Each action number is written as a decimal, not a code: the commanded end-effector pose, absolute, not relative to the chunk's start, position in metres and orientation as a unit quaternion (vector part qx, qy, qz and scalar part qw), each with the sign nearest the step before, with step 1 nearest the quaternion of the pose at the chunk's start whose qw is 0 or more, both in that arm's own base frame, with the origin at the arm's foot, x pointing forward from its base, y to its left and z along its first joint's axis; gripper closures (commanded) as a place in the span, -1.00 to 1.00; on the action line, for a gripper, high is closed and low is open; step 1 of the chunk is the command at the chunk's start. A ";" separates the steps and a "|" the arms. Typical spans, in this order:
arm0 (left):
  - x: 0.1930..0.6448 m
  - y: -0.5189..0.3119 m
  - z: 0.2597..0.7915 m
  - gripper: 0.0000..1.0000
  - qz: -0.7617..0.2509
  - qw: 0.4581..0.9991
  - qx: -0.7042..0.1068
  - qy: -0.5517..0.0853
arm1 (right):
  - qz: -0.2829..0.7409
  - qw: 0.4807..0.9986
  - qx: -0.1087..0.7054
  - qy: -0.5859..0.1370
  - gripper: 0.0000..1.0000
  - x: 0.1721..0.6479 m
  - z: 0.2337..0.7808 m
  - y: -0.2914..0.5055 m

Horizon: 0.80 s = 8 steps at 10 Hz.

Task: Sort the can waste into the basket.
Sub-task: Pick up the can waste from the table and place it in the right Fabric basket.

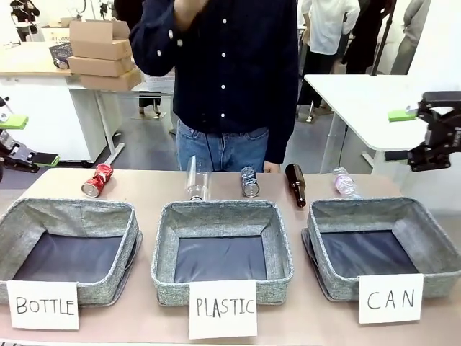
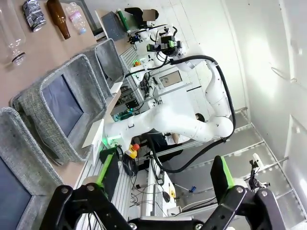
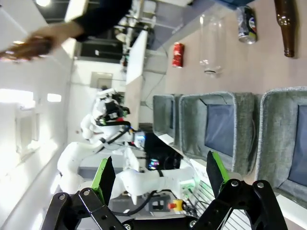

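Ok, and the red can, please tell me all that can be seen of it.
The red can is a small metal drink can with silver ends and some pale marking on its side. It looks a little dented. It lies on its side on the table, behind the bin marked BOTTLE, near the far edge, with one round silver end turned towards the front view. Only the table touches it; neither gripper does.

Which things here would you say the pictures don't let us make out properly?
- Raised hand: blurred in the right wrist view; cut off by the top edge in the front view.
- Brown bottle: top edge cuts it, right wrist view.
- Clear bottle's label: too small, front view.
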<state>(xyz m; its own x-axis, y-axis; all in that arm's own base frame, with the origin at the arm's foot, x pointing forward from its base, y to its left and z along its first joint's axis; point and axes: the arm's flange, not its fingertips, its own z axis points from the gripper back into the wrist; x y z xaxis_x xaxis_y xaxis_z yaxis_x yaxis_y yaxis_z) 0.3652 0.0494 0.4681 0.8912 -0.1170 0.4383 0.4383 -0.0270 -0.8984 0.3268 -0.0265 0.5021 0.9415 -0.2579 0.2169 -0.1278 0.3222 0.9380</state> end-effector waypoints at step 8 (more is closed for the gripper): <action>0.364 0.051 0.469 -1.00 -0.213 0.683 -0.689 -0.117 | 0.049 0.908 0.379 -0.173 -1.00 0.400 0.518 0.063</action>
